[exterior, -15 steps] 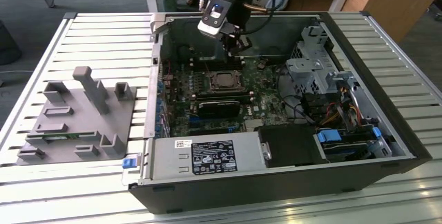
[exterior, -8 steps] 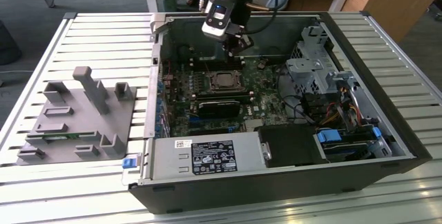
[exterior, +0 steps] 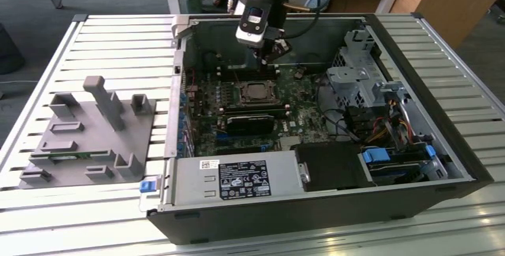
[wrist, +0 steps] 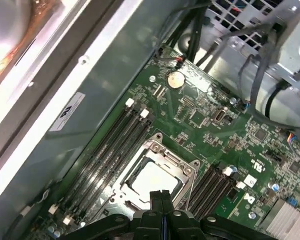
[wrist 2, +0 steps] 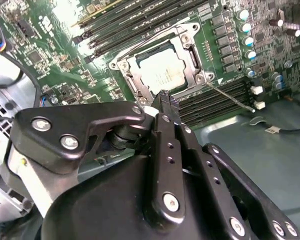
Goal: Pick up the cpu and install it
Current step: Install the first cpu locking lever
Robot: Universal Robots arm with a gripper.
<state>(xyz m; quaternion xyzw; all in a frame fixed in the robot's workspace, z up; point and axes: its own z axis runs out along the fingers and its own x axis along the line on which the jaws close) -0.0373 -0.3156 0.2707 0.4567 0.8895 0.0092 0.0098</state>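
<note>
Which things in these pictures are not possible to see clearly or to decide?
- The near rim of the cpu in the first wrist view: the gripper covers it.
- Whether the socket frame is latched over the cpu: neither wrist view settles it.
- In the exterior view the cpu is too small to tell if it sits flat.
- The grey fixture: what its slots hold is unclear.

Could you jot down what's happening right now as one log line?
cpu: seated in motherboard socket | end effector: shut, empty, just above socket edge | case: open on slatted table
</note>
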